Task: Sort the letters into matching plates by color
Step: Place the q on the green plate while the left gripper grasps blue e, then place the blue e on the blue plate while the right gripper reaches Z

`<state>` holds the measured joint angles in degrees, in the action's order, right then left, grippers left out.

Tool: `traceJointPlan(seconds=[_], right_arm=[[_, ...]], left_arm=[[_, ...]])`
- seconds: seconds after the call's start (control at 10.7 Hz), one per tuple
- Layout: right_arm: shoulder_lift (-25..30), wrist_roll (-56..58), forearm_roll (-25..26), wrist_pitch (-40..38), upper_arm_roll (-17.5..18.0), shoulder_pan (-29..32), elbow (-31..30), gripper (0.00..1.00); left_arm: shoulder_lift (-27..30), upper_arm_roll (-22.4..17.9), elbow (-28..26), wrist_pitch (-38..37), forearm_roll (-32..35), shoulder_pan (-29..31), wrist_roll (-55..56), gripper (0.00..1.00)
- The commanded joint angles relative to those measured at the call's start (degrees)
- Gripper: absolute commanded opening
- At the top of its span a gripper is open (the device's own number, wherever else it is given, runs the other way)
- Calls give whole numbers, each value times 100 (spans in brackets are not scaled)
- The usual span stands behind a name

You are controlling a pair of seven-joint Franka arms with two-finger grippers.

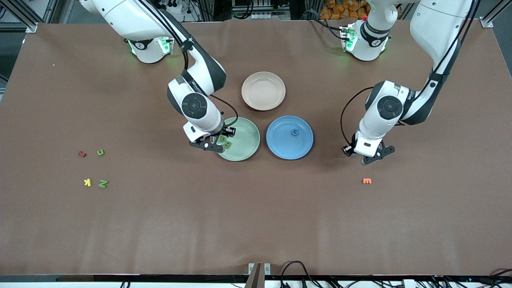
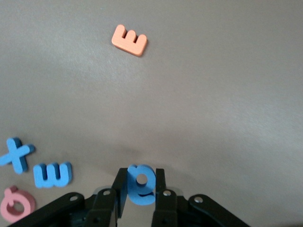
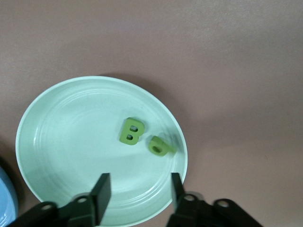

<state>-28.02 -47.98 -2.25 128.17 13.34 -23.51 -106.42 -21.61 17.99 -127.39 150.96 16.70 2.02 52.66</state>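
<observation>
My left gripper [image 2: 141, 190] is shut on a blue letter [image 2: 141, 184], low over the bare table toward the left arm's end [image 1: 372, 157]. An orange E [image 2: 129, 40] lies on the cloth nearby [image 1: 367, 181]. My right gripper [image 3: 139, 194] hangs open and empty over the pale green plate [image 3: 61, 132], at the plate's rim [image 1: 220, 143]. Two green letters lie in that plate, a B [image 3: 131, 131] and a smaller one [image 3: 160, 145]. The blue plate [image 1: 280, 146] beside it holds one blue letter [image 1: 295, 132].
A beige plate [image 1: 263, 91] sits nearer the bases. Red [image 1: 82, 153], green [image 1: 101, 152], yellow [image 1: 87, 182] and green [image 1: 103, 183] letters lie toward the right arm's end. By the left gripper lie a blue X [image 2: 16, 155], another blue letter [image 2: 52, 174] and a pink one [image 2: 16, 204].
</observation>
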Motion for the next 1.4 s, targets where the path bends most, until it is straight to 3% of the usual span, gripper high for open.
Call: traceJointPlan(seconds=[0.0, 0.37, 0.56, 0.93, 1.31], right_arm=[[104, -36, -83, 6, -138, -39, -64, 100], [-45, 227, -13, -160, -542, 48, 392, 100], [-46, 455, -21, -292, -552, 276, 525, 100], [33, 1297, -13, -407, -587, 978, 525, 100], [112, 2484, -21, -346, -1033, 1604, 332, 100]], left_arm=[[192, 300, 82, -426, 185, -9, 638, 0], [192, 591, 135, -620, 185, -26, 1061, 0], [210, 644, 205, -839, 185, -166, 1298, 0], [201, 845, 381, -1253, 185, -439, 1869, 0], [183, 1302, 381, -1464, 185, -483, 2493, 0]])
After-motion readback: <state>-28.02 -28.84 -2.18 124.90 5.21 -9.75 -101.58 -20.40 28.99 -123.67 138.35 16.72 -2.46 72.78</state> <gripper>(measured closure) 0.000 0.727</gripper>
